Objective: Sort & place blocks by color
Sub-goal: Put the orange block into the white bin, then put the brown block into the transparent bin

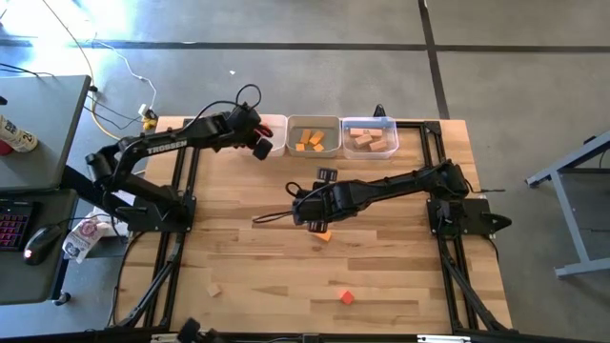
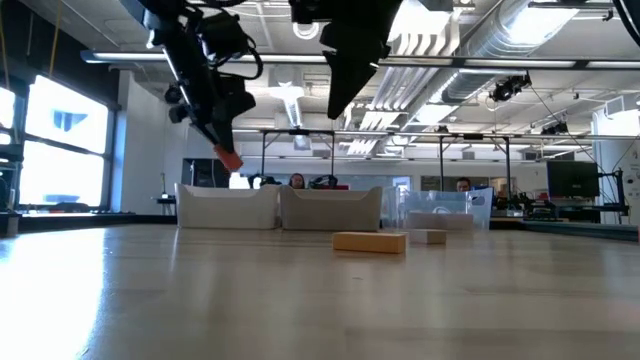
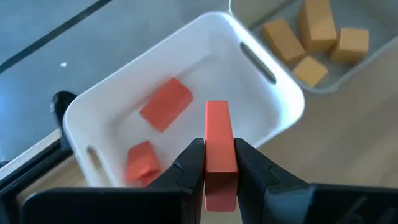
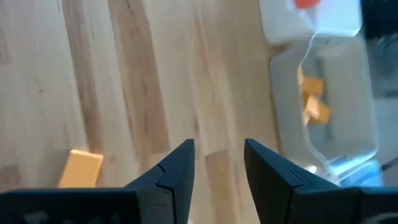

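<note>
Clamping a red bar (image 3: 219,155) lengthwise in the left gripper (image 3: 219,163), directly over the white bin (image 3: 273,106); right gripper (image 4: 219,163) parted, empty.

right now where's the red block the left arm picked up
Held in the left gripper jaws: red block, over the white bin at the table's far left.

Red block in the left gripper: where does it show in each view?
High: red block at left gripper, over white bin.
Low: upper left, above that bin.
Left wrist: bottom centre, between fingers.
Right wrist: blurred red at top, cannot tell.
Landmark: white bin.
</note>
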Controlling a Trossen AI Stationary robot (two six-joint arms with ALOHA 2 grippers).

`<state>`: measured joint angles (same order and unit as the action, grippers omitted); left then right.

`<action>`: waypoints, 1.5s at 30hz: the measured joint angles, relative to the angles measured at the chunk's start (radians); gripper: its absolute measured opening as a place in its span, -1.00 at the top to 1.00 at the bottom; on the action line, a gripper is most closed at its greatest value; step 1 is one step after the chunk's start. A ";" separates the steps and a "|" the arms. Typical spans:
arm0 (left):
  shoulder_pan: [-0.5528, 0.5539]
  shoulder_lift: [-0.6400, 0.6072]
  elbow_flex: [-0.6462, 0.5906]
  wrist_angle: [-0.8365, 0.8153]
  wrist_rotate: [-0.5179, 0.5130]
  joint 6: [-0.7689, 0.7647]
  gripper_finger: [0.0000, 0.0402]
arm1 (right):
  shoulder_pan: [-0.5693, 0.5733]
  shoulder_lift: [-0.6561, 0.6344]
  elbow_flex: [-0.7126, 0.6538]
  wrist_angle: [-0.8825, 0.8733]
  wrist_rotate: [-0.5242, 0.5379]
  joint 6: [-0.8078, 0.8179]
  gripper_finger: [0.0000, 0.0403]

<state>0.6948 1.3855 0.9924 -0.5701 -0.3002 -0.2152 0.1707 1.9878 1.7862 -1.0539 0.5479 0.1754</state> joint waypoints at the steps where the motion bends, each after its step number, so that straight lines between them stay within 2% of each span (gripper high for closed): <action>1: 0.011 0.013 0.000 0.019 0.011 0.002 0.78 | 0.000 0.000 0.000 -0.013 -0.007 0.019 0.38; 6: 0.055 0.072 0.000 0.057 0.063 0.010 0.78 | 0.000 0.000 0.000 -0.086 -0.057 0.097 0.38; 15: 0.098 0.149 0.000 0.052 0.089 0.035 0.71 | 0.000 0.000 0.000 -0.304 -0.086 0.217 0.38; 20: 0.096 0.154 0.000 0.052 0.090 0.035 0.56 | 0.000 0.000 0.000 -0.386 -0.081 0.260 0.38; 29: 0.096 0.152 0.000 0.047 0.093 0.035 0.21 | 0.000 0.000 -0.001 -0.515 0.025 0.315 0.38; 38: 0.083 0.025 0.000 0.028 0.220 0.058 0.14 | 0.000 0.000 -0.001 -0.516 0.041 0.244 0.38; 45: -0.010 -0.128 0.000 -0.049 0.290 0.016 0.14 | 0.000 0.000 -0.001 -0.517 0.054 0.216 0.38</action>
<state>0.6850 1.2573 0.9927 -0.6188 -0.0103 -0.1996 0.1707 1.9881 1.7851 -1.5707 0.6022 0.3915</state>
